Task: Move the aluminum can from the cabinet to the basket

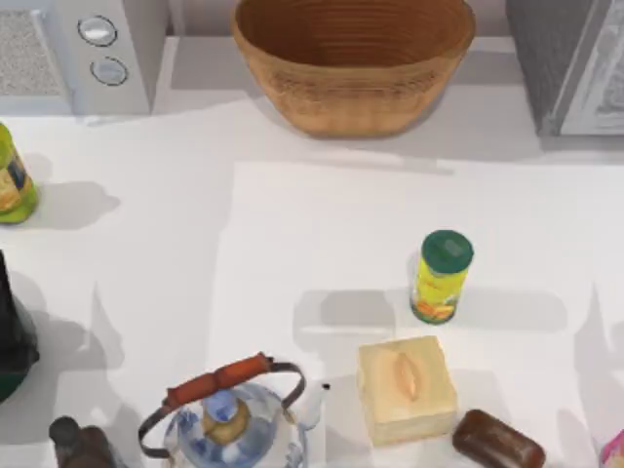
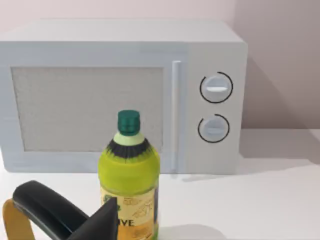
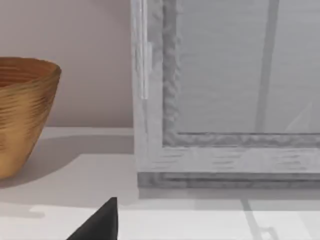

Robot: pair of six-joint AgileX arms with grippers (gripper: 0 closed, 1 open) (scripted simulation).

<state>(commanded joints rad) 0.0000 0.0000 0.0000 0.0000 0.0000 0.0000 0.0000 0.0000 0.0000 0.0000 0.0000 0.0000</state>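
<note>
Can: the small red aluminum can with a silver top is not to be seen on the table; I judge it stands inside the cabinet, behind the closed front.
Cabinet: large dark grey box with a paler grey-white front panel (image 1: 575, 68), at the far right of the table; in the right wrist view the panel (image 3: 225, 90) is shut.
Basket: wide oval woven wicker basket, tan-brown (image 1: 353, 60), at the far middle, between the white appliance with two round knobs (image 1: 83, 54) and the cabinet. Its inside looks bare (no can in it).
Handling: I judge the can light, thin-walled, smooth and easy to dent; best to take it by the sides near mid-height, gently.
Left gripper: a dark fingertip (image 2: 102, 220) shows near the green-yellow bottle (image 2: 130, 180); I cannot tell how far the fingers stand apart.
Right gripper: a dark fingertip (image 3: 100, 222) faces the cabinet; its spread I cannot tell either.
Progress: door not yet opened.
</note>
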